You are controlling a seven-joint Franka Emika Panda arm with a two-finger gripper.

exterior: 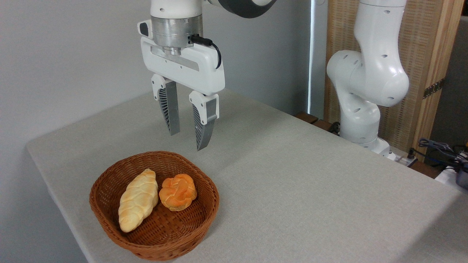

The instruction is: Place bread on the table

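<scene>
The bread, a small round orange-golden bun with a knotted top, lies inside a brown wicker basket near the front left of the light grey table. My gripper hangs in the air above the basket's far rim, well above the bun. Its two ribbed fingers point down and stand apart with nothing between them, so it is open.
A longer pale-yellow braided loaf lies in the basket just left of the bun, touching it. The arm's white base stands beyond the table's back right edge. Cables lie at the far right.
</scene>
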